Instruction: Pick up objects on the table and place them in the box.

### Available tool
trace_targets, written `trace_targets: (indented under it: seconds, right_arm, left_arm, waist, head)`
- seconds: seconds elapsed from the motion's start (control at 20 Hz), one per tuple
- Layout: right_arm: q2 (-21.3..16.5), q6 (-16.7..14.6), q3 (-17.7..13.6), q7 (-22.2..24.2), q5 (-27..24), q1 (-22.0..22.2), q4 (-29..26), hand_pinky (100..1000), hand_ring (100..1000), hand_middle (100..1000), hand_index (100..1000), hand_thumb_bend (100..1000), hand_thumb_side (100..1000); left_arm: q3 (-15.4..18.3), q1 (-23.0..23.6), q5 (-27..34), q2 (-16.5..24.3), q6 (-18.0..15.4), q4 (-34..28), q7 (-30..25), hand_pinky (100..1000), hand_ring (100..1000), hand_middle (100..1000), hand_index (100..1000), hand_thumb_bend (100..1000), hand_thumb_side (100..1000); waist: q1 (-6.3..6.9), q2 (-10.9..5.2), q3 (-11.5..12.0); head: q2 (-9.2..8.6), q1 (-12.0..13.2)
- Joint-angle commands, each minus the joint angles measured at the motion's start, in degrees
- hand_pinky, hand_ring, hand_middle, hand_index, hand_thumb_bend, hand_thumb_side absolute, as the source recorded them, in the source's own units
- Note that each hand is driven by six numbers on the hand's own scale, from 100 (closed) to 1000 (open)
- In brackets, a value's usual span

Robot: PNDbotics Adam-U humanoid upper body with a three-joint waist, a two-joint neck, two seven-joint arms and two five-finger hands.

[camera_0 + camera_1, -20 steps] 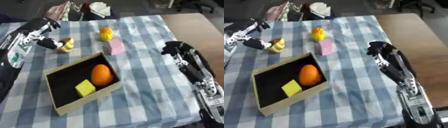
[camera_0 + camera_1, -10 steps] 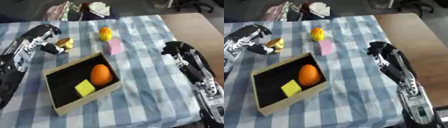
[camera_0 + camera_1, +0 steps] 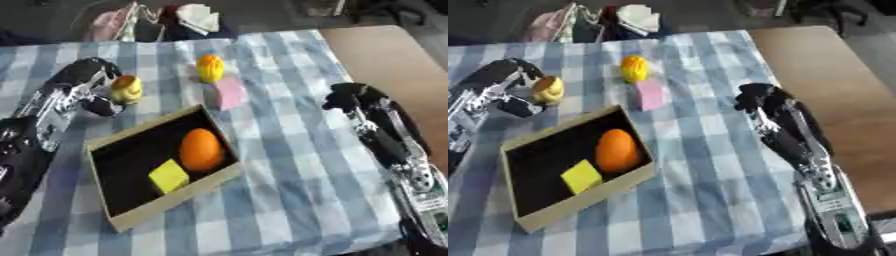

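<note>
Blue checked tablecloth (image 3: pixel 289 200), clutter (image 3: pixel 166 22) beyond

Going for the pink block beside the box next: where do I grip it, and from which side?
Take the pink block across its two long side faces, coming from above. It lies flat on the cloth, apart from the box corner, with the yellow-orange object at its far end, so the sides look freest. The right hand probably has the clearer approach.
</note>
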Motion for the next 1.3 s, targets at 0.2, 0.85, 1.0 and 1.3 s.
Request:
trace_targets:
  seconds: [0.2,0.85,1.0,1.3]
  right_arm:
    - [-0.69,-0.04,-0.34,-0.05,-0.28,-0.57,-0.4,783,643,619,749,100,602]
    - [-0.78,-0.02,-0.59,-0.28,-0.16,-0.62,-0.42,783,644,618,746,100,605]
    - [-0.89,-0.03,-0.71,-0.38,-0.07,-0.61,-0.45,783,644,619,746,100,606]
    - [-0.99,-0.17,-1.01,-0.53,0.22,-0.77,-0.67,783,645,619,746,100,600]
  left_arm:
    - [0.33,-0.45,1.23,0.3,0.22,-0.95,5.94,610,509,525,653,162,100]
    - [-1.95,0.74,9.12,3.3,1.2,-12.03,11.83,549,414,424,543,100,115]
    - [-4.43,1.94,12.09,6.79,0.02,-20.74,8.5,558,420,428,546,100,116]
    - [-10.0,5.15,17.67,13.04,-3.87,-35.92,-1.64,573,440,444,557,100,112]
  waist:
    - [0.32,-0.56,0.24]
    - [0.39,-0.5,0.44]
    - [0.57,-0.53,0.67]
    - [0.76,-0.77,1.02]
  head:
    - [0.26,-0.1]
    - [0.26,-0.68]
    - [0.26,-1.07]
    - [0.26,-1.61]
